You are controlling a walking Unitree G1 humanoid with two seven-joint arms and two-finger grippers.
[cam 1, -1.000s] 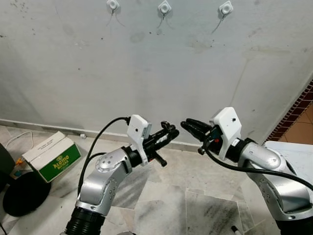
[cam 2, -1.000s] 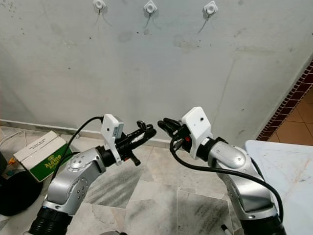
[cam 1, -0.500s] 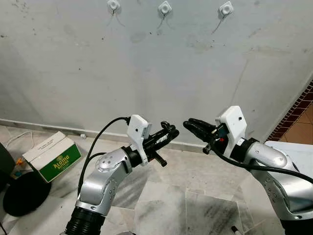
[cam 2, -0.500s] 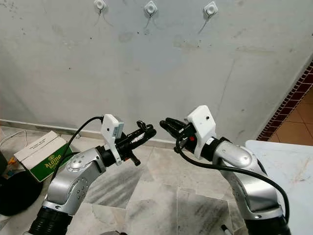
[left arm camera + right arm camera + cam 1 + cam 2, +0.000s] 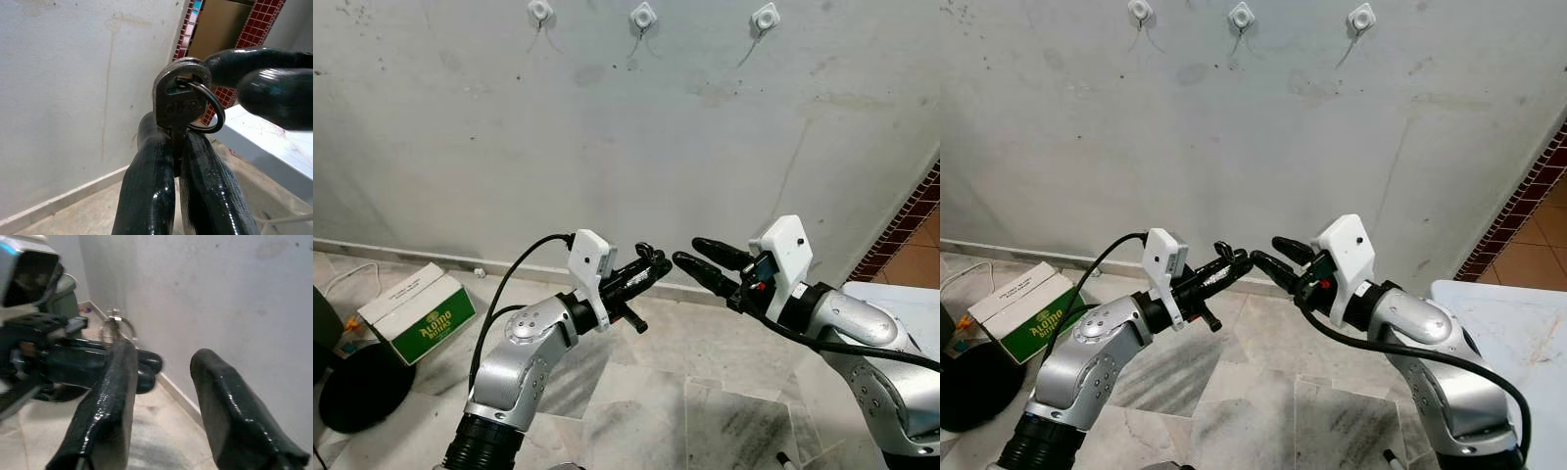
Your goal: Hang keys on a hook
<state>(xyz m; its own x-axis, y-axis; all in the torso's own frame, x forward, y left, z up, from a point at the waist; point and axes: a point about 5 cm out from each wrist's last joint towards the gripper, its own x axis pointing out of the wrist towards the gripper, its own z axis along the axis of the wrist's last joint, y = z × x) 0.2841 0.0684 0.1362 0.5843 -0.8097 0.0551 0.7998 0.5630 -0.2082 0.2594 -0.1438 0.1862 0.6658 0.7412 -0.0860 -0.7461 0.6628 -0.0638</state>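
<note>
Left wrist view: the left gripper (image 5: 178, 147) stands clamped on a silver metal key with a split ring (image 5: 180, 100), its stamped lettering too blurred to read, at frame centre. Head views show the right gripper (image 5: 702, 259) just right of centre, fingers spread apart, tips beside the key and holding nothing. Three small white wall hooks (image 5: 642, 15) line the top of the frame on a stained grey wall (image 5: 460, 127). At lower left, a green-and-white cardboard box (image 5: 416, 311) bears lettering that cannot be read with certainty.
</note>
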